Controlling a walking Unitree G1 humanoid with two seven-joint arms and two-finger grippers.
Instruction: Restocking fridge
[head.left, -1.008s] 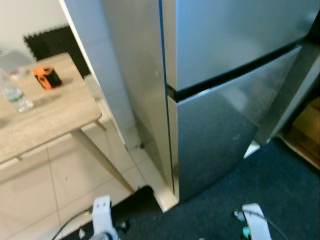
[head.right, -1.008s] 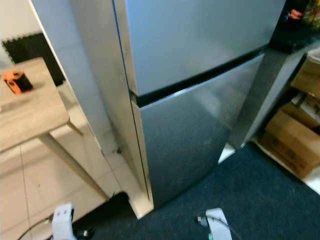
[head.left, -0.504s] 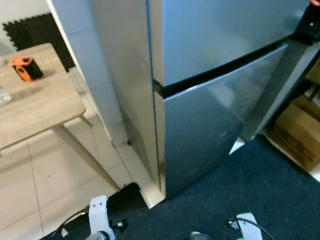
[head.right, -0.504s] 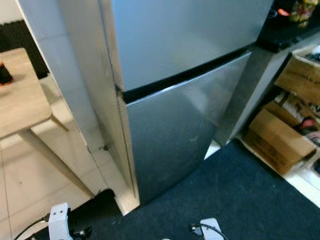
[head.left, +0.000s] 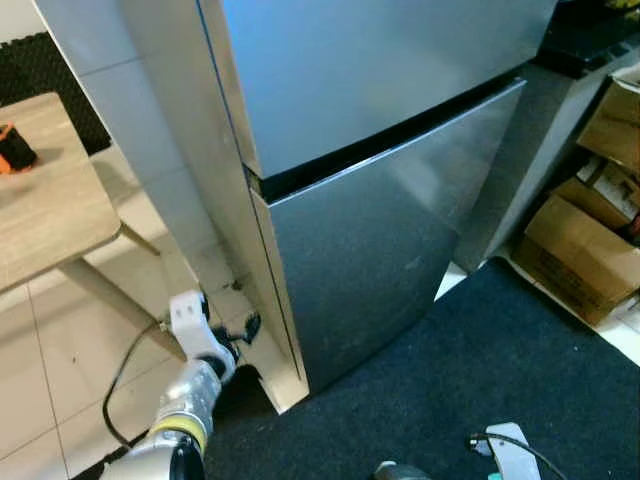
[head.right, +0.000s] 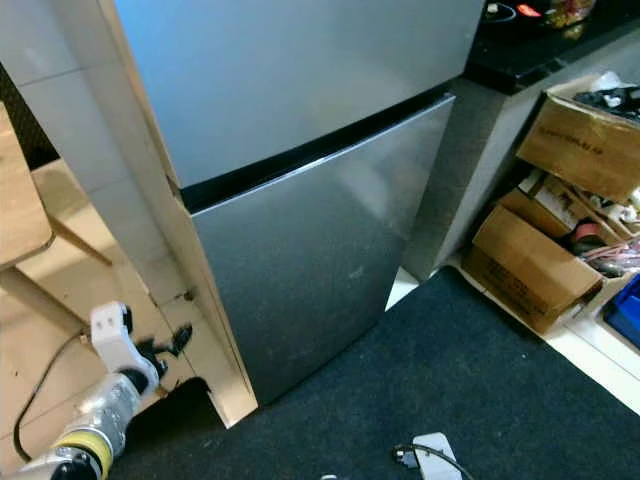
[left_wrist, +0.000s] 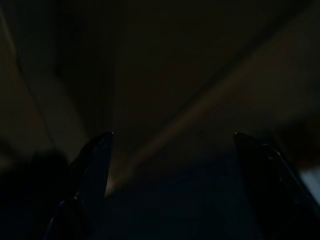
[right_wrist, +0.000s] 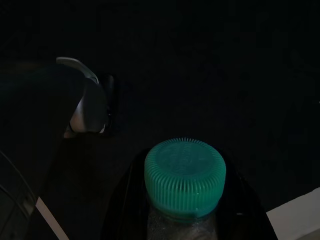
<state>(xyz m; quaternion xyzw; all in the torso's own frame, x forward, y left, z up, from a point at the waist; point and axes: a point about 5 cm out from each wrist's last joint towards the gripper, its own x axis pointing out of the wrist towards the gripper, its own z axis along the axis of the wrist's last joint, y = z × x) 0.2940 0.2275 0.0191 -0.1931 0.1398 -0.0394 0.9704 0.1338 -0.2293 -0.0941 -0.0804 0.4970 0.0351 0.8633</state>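
Closed steel fridge (head.left: 380, 200) dead ahead, wooden table (head.left: 50, 220) off to the left, cardboard boxes (head.right: 540, 270) on the right by a dark counter. The bottle (right_wrist: 185, 190) with the green cap sits clamped between the right gripper (right_wrist: 182, 210) fingers, low over the dark carpet. Left gripper (head.left: 240, 335) – fingers apart – has come up since a second ago, now near the fridge's bottom left corner.

The fridge (head.left: 380, 150) is plain silver-grey with a black gap between its doors. The bottle (right_wrist: 182, 220) has a green ribbed cap (right_wrist: 185, 175). The carpet (head.right: 480, 380) is dark blue, the boxes (head.right: 530, 270) brown.
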